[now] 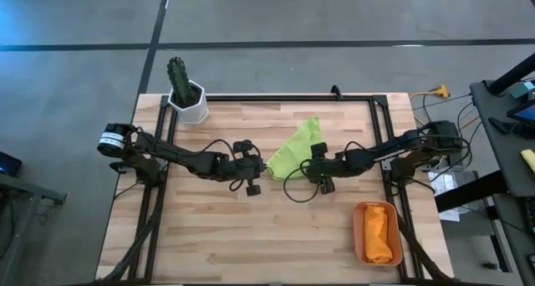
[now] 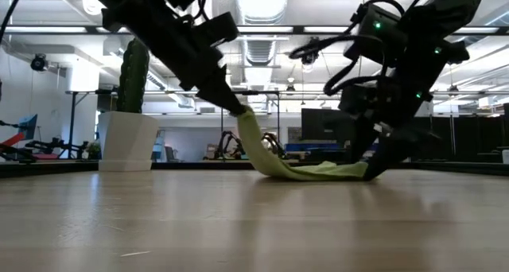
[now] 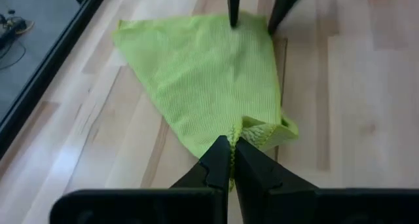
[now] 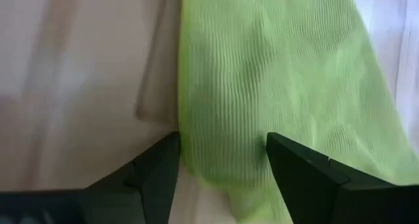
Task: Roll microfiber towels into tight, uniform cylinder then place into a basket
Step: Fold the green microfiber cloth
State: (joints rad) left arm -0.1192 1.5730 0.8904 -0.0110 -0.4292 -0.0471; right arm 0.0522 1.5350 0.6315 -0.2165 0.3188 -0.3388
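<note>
The lime green towel [image 1: 297, 150] lies near the middle of the worktop [image 1: 209, 227], toward its far edge. The left hand [image 3: 230, 160] is clamped on one corner and lifts it off the wood. The right hand [image 4: 222, 160] stands with fingers spread over the opposite end, tips down at the cloth. The orange towel [image 1: 379, 233] sits rolled in the basket [image 1: 359, 227] at the near right corner.

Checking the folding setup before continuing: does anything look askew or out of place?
The lime green microfiber towel lies skewed as a rumpled triangle, one corner pinched off the wooden table by the left tool. The open right tool straddles its opposite edge.
</note>
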